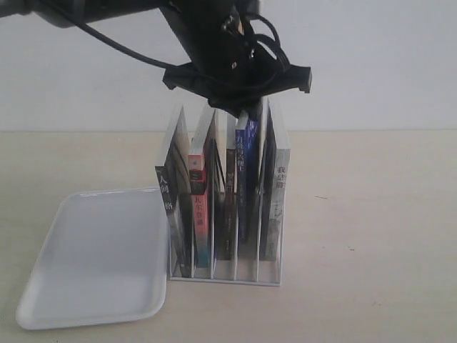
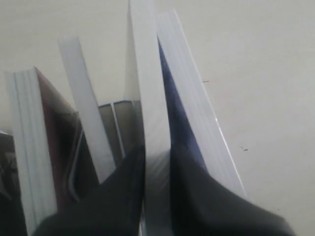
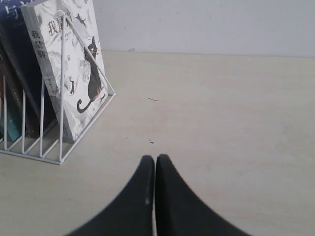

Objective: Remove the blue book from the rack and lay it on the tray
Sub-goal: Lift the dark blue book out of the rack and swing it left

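Probably light and fairly stiff, the blue book point(image 1: 243, 175) stands second from right in the rack point(image 1: 223, 278), its top edge pinched by the left tool point(image 2: 157, 160), the right tool point(image 3: 155, 164) clenched empty.

Right claw point(image 3: 155, 161), black, fingers pressed together with nothing between them, over beige tabletop point(image 3: 221, 123); well apart from it, white wire rack point(image 3: 62, 147) of leaning books, outermost a white cat-illustrated book point(image 3: 74, 73), blue book point(image 3: 22, 78) just behind it; white wall point(image 3: 197, 24) beyond.
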Action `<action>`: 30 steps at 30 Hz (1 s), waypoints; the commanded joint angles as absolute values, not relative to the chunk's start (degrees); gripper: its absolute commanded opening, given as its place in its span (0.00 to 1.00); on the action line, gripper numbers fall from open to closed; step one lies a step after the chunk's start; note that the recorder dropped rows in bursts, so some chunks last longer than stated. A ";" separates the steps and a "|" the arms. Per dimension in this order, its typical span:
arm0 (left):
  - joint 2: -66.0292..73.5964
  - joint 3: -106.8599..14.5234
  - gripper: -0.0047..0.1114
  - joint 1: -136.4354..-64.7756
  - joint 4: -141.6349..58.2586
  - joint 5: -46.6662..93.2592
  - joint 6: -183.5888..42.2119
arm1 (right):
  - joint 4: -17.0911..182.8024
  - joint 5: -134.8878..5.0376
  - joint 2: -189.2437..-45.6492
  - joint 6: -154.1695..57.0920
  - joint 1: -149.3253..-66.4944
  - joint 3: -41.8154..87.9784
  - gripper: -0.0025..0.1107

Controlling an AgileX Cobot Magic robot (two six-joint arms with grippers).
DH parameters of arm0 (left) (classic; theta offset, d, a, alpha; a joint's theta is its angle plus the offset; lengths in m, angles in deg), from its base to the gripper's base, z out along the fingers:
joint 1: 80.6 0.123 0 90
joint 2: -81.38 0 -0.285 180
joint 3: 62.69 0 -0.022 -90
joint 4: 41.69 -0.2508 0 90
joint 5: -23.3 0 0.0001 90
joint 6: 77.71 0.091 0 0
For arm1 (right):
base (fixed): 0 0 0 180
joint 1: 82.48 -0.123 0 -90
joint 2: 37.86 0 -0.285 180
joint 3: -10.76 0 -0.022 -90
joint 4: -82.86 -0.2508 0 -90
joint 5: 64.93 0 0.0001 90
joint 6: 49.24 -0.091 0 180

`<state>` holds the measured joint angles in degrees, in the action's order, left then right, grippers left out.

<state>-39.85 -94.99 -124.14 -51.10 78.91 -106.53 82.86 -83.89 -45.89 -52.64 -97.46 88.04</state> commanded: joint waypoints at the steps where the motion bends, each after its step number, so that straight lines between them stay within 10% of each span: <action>1: -36.71 -94.86 0.08 -124.45 -52.06 77.75 -106.35 | 82.86 -83.37 -45.65 -52.26 -97.29 87.98 0.02; 30: -23.61 -94.86 0.08 -124.45 -51.56 76.44 -105.69 | 82.86 -83.37 -45.65 -52.38 -97.29 87.98 0.02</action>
<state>-25.47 -94.99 -124.14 -51.35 78.79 -106.03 82.86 -83.89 -45.89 -52.64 -97.46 88.04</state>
